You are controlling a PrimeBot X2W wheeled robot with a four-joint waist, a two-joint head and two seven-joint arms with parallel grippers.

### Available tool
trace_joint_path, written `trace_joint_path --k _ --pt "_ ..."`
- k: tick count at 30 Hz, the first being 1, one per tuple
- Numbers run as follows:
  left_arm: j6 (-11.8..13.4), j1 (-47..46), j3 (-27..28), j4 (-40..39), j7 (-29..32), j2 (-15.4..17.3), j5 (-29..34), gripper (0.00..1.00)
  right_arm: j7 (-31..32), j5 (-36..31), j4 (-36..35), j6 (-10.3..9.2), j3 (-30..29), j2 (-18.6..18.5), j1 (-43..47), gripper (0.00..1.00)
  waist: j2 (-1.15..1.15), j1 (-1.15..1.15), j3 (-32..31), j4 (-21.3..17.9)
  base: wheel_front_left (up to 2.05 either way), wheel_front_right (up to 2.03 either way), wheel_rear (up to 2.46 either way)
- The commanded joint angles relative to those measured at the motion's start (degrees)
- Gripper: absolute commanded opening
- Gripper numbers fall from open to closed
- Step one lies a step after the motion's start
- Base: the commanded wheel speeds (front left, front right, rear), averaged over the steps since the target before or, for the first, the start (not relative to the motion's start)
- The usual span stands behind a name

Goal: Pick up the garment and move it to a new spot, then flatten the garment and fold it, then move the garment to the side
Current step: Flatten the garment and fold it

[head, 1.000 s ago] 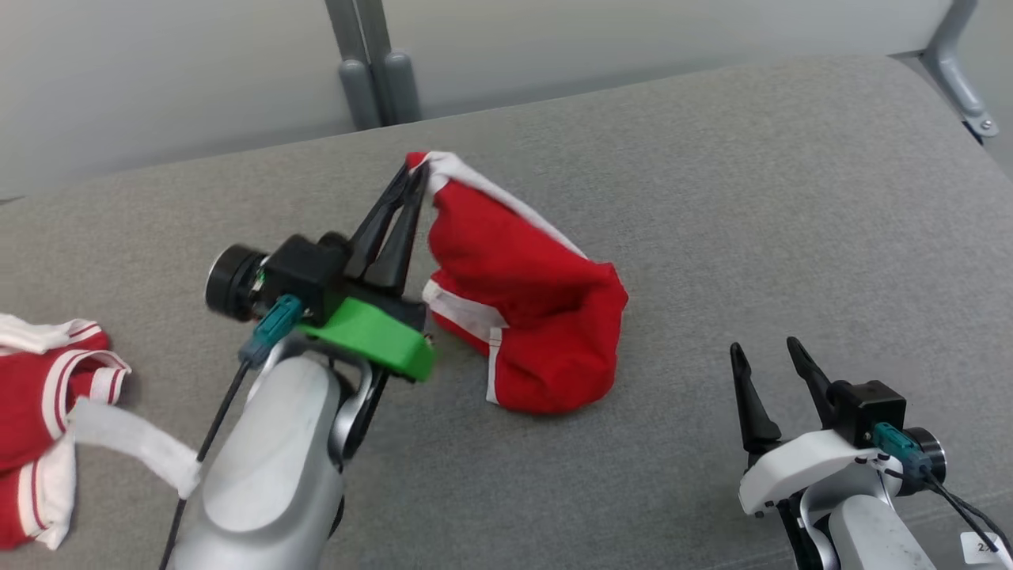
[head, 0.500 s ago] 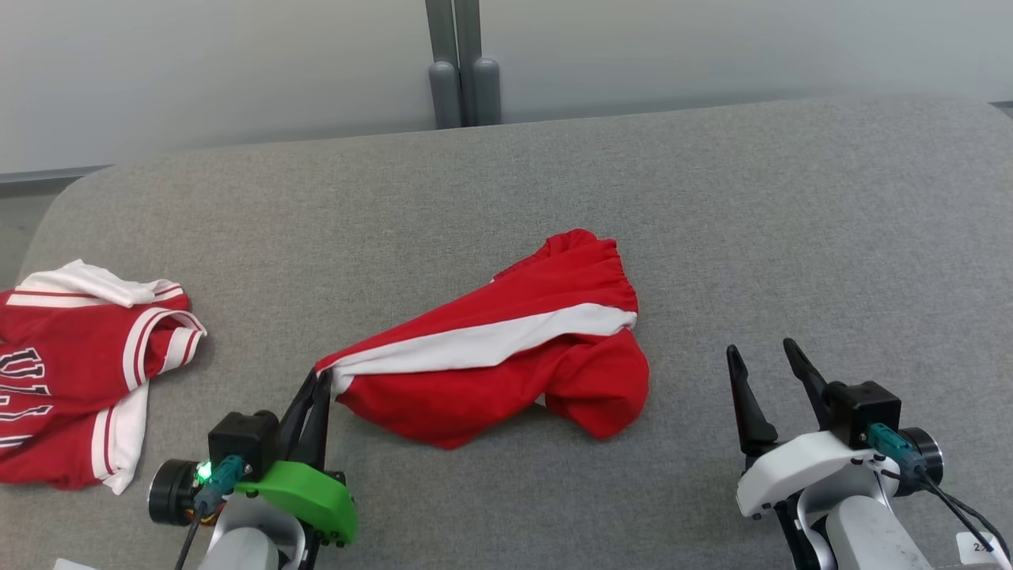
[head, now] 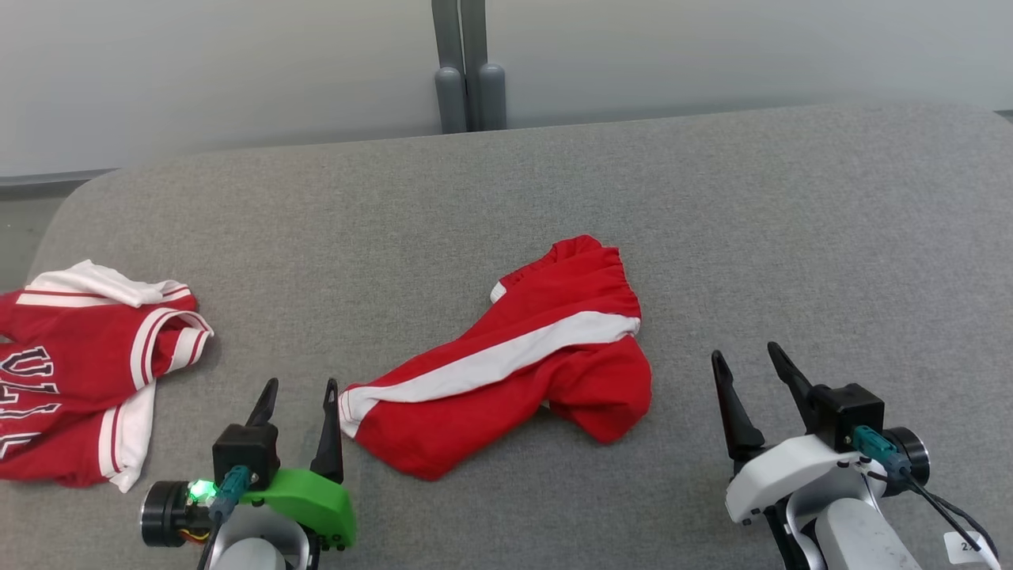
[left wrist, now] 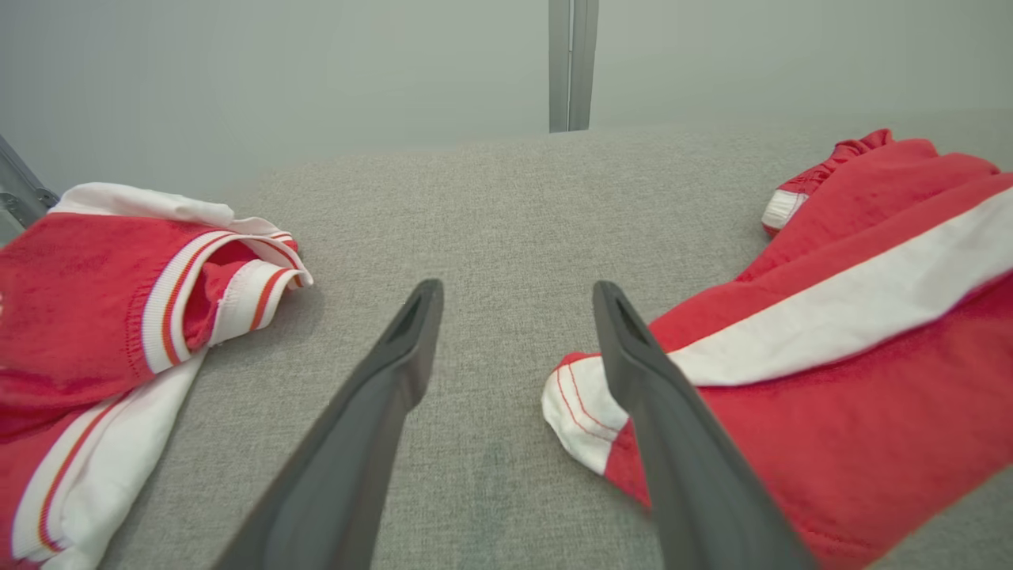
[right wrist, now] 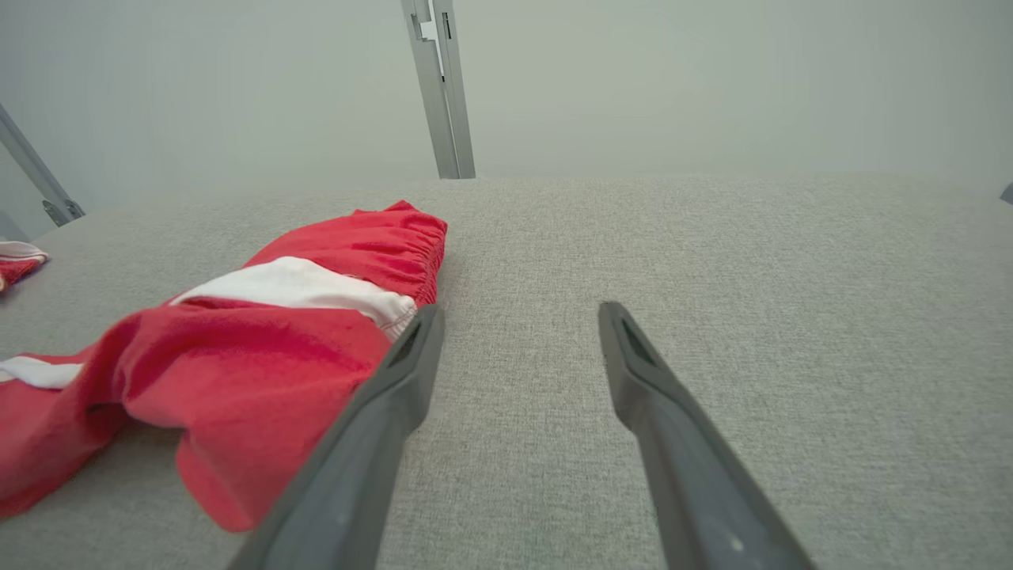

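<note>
The red shorts (head: 514, 356), with a white side stripe, lie crumpled near the middle of the grey cushioned surface (head: 752, 198), well apart from the red jersey (head: 87, 372) heaped at its left end, so I judge them set down at their new spot but not yet flattened. My left gripper (head: 301, 385) has its fingers spread wide with nothing between them, low over the cushion just beside the white leg hem; whether one finger touches the hem I cannot tell. My right gripper (head: 744, 352) is likewise spread and empty, near the bunched end below the elastic waistband. One leg lies drawn out toward my left side, which puts a graspable edge close to each gripper for pulling the cloth flat
</note>
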Motion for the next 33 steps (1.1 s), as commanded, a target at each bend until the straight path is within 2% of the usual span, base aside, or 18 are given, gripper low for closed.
trace_joint_path --k 1,8,16,23,33 --pt "0.64 1.68 0.58 -0.88 -0.05 -0.06 -0.48 1.00 -0.03 0.36 -0.32 0.00 0.10 -0.13 -0.30 1.00 0.00 0.00 -0.32 0.14 0.00 0.00 0.00" --pt "2.16 5.07 -0.59 -4.99 -0.04 -0.49 -4.28 1.00 -0.03 1.23 -3.13 0.00 -0.12 -0.12 0.99 1.00 0.00 0.00 -1.43 -0.07 0.00 0.00 0.00" --pt "4.46 8.79 -2.24 -8.45 -0.04 -0.47 -6.93 1.00 -0.03 1.83 -2.67 0.00 0.18 -0.11 2.39 1.00 0.00 0.00 -2.59 0.26 0.00 0.00 0.00" --pt "4.09 8.89 -3.58 -8.43 -0.04 -0.48 -6.59 1.00 -0.03 2.73 -0.59 0.00 1.15 -0.15 1.80 1.00 0.00 0.00 -2.11 1.97 0.00 0.00 0.00" --pt "2.79 5.78 -6.10 -9.00 -0.04 -0.47 -5.12 1.00 -0.02 2.34 8.09 0.00 -1.27 -0.12 -5.05 1.00 0.00 0.00 2.64 7.78 0.00 0.00 0.00"
